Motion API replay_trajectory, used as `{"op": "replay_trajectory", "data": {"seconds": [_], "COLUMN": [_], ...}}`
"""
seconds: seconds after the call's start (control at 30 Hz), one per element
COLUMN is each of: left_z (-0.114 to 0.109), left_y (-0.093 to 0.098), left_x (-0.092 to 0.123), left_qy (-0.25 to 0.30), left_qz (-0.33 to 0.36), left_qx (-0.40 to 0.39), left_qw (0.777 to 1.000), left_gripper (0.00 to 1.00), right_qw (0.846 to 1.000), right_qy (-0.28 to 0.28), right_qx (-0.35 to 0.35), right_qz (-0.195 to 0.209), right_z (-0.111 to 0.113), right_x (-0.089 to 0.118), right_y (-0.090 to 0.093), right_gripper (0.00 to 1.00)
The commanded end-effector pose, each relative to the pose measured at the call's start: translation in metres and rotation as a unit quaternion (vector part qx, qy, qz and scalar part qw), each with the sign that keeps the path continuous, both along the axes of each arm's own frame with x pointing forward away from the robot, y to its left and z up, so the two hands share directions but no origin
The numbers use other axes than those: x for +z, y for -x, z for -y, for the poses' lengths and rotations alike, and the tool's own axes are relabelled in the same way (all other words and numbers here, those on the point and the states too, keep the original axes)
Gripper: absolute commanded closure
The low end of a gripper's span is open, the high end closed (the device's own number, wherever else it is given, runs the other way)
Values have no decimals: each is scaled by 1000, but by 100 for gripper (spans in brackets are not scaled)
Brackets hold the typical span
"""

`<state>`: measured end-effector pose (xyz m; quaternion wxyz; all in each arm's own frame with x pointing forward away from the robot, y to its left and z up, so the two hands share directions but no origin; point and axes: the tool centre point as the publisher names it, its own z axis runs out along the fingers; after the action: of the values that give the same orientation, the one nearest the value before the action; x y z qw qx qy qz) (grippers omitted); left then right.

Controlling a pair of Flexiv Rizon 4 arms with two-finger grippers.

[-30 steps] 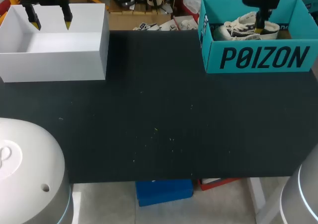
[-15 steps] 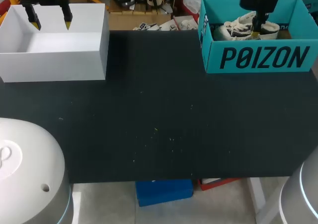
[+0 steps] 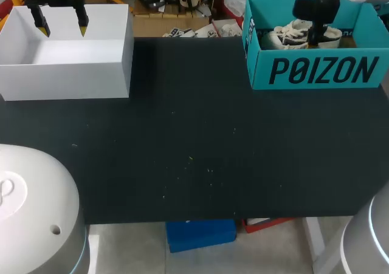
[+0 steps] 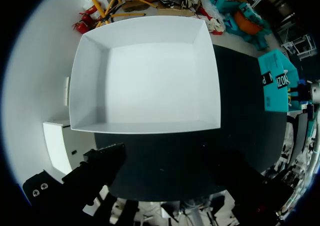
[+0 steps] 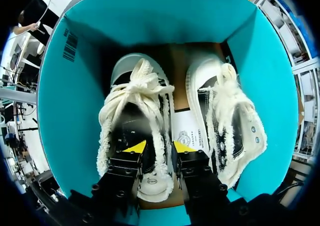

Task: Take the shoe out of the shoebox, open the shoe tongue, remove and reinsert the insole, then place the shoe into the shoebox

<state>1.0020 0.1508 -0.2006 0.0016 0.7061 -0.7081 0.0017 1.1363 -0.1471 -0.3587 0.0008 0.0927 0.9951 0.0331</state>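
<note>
Left jaws: wide open and holding nothing, above the near wall of the white box [image 3: 67,79]. Its bare floor lies ahead of them.

Right jaws: lowered into the teal shoebox [image 3: 316,70] on the table [image 3: 194,152], parted by a narrow gap, nothing gripped yet. One tip sits inside the heel opening of the frayed lace-up canvas shoe [image 5: 135,100]. The other sits outside its collar, toward the second shoe [image 5: 225,110].

Step in hand: grasping. Close squarely on the collar wall only, clear of the laces ahead. Then lift straight up so that the sole clears the shoebox rim without dragging the neighbouring shoe.
</note>
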Motion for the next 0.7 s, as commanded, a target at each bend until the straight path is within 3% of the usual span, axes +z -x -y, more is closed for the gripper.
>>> {"op": "replay_trajectory", "data": {"seconds": [0.03, 0.47, 0.57, 0.6, 0.7], "left_z": [1, 1, 1, 1, 1], "left_y": [1, 1, 1, 1, 1], "left_x": [1, 1, 1, 1, 1], "left_qy": [-2, -2, -2, -2, -2], "left_qz": [-1, -1, -1, -1, -1], "left_qx": [1, 1, 1, 1, 1], "left_qw": [1000, 1000, 1000, 1000, 1000], "left_gripper": [0, 0, 0, 0, 0], "right_qw": [1000, 1000, 1000, 1000, 1000], "right_qy": [-6, -7, -5, -5, -4], "right_qx": [1, 9, 10, 11, 13], "right_qz": [-5, -18, -19, -20, -21], "right_z": [-2, -4, -3, -4, -5], "right_x": [-16, -33, -35, -35, -36], "right_y": [-7, -8, -8, -8, -7], "right_gripper": [72, 75, 85, 100, 100]}}
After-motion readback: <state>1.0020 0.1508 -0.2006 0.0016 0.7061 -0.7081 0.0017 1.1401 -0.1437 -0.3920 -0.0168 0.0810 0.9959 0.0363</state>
